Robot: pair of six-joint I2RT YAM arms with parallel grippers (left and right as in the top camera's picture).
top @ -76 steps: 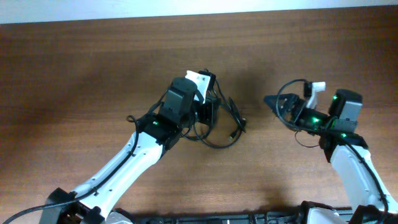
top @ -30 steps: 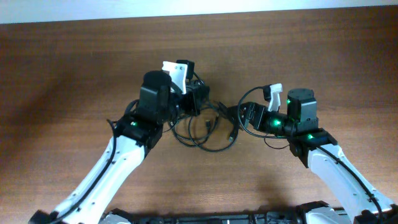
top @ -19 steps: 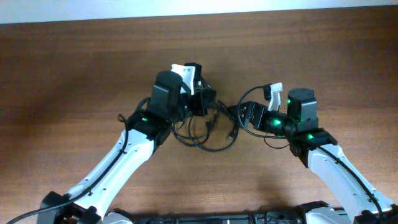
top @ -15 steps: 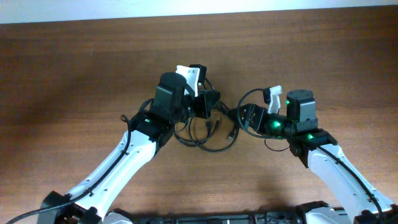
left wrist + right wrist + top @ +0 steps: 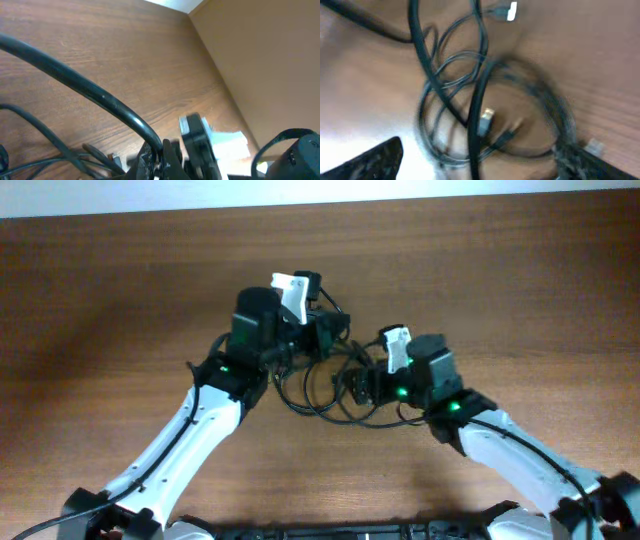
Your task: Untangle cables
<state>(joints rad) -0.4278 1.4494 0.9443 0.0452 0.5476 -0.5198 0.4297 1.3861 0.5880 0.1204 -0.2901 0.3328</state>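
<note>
The cables (image 5: pixel 322 388) lie in a messy black pile near the middle of the desk (image 5: pixel 100 300). The left gripper (image 5: pixel 322 335) is at the far side of the pile, raised well above the cords. I cannot tell if it is holding one. The right gripper (image 5: pixel 358 386) is at the right side of the pile. Its fingers (image 5: pixel 375 157) are spread wide, and one cord runs between them. A small plug (image 5: pixel 486 117) lies in the loops.

A brown wooden table (image 5: pixel 100 300) meets a pale strip (image 5: pixel 300 190) at its far edge.
</note>
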